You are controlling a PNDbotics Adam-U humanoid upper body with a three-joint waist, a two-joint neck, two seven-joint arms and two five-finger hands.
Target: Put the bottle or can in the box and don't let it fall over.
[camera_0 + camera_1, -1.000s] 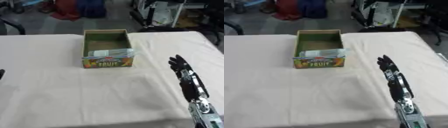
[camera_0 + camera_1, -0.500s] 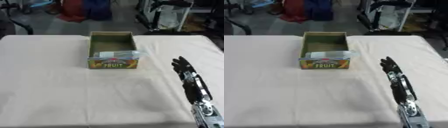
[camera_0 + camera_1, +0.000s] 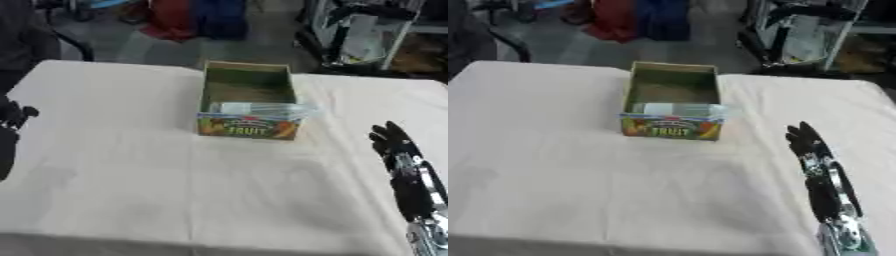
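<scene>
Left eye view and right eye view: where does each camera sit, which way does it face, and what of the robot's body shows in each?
Left eye view: in the head, looking down at the table and box; shows the right hand at right and left hand at the left edge.
Right eye view: same head, same downward look; only the right hand shows.
Shared: the box with a clear bottle lying across it, and the open right hand.

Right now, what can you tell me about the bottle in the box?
The bottle looks like clear plastic with a pale label. It lies on its side across the near end of the box, resting on the rim, one end poking past the right wall. Neither hand touches it.
</scene>
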